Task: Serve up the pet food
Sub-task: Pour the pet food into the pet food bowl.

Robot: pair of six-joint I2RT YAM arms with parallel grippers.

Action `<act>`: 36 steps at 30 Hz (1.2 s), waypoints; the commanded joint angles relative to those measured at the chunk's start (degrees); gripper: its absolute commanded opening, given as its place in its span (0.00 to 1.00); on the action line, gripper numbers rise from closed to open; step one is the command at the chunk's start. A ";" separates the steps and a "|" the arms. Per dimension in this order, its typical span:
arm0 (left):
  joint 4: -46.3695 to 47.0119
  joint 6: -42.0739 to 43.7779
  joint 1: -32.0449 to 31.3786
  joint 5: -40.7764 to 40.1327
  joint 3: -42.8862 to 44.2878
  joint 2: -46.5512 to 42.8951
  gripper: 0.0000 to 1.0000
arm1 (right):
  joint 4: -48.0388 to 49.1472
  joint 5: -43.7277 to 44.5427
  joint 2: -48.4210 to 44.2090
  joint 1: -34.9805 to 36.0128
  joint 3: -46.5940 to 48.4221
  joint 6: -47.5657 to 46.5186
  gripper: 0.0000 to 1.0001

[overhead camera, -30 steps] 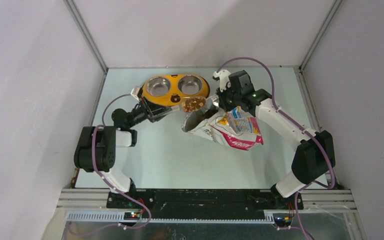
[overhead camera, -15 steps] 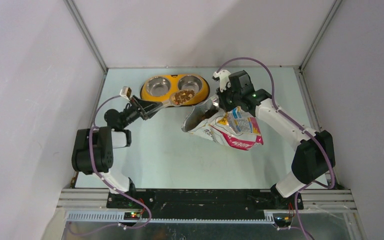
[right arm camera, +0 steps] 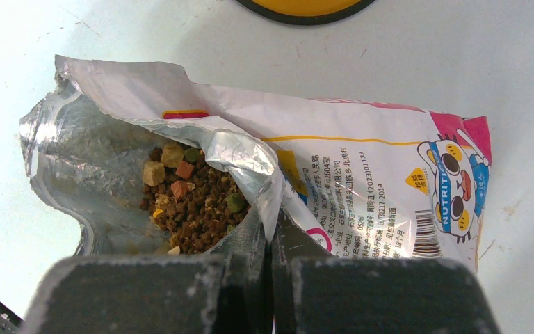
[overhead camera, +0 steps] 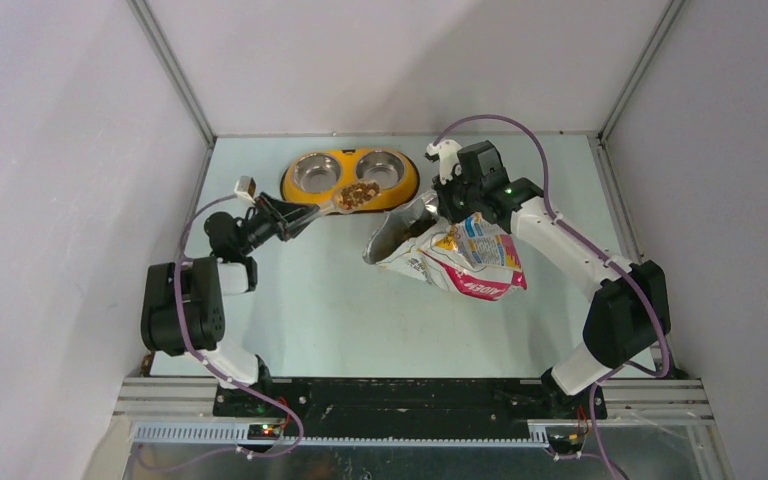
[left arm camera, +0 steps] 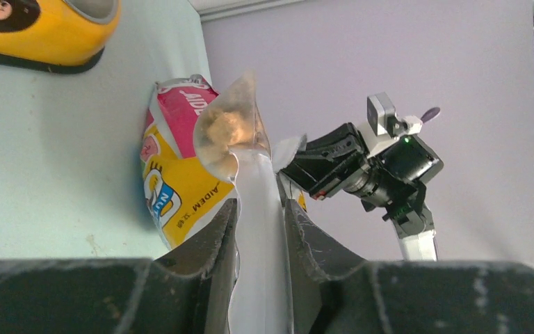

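Observation:
Pet food (overhead camera: 358, 193) fills a translucent scoop (left arm camera: 231, 132) whose white handle is clamped in my left gripper (overhead camera: 282, 214), also seen at the left gripper (left arm camera: 259, 209). The loaded scoop hangs level over the front of the yellow feeder (overhead camera: 407, 188), between its two steel bowls. My right gripper (overhead camera: 448, 197) is shut on the torn rim of the cat-printed bag (overhead camera: 465, 258), holding its mouth up. In the right wrist view the right gripper (right arm camera: 270, 226) pinches the foil edge of the bag (right arm camera: 361, 160), and more pet food (right arm camera: 191, 202) lies inside.
The feeder's left bowl (overhead camera: 315, 172) and right bowl (overhead camera: 380, 168) look bare steel. White walls close in on three sides. The bag lies on its side right of centre, with the right arm (overhead camera: 560, 240) stretched over it.
My left arm has drawn back to the left, carrying the full scoop from beside the bag's mouth to over the feeder's front. The right arm and bag have not moved.

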 commanded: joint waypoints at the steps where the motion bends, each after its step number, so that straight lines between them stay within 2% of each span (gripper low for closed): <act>1: -1.91 3.82 1.46 -1.65 3.50 -1.60 0.00 | -2.02 5.11 0.56 -1.42 -0.45 -2.21 0.00; 15: -2.24 5.84 6.16 -3.79 10.43 5.50 0.00 | -2.31 4.73 0.49 -1.27 -0.45 -2.36 0.00; 23: 0.73 5.05 9.31 -5.23 13.16 10.86 0.00 | -2.36 4.58 0.63 -1.18 -0.46 -2.38 0.00; 36: -5.98 11.74 11.62 -9.35 17.51 15.30 0.00 | -2.49 4.50 0.64 -1.17 -0.40 -2.55 0.00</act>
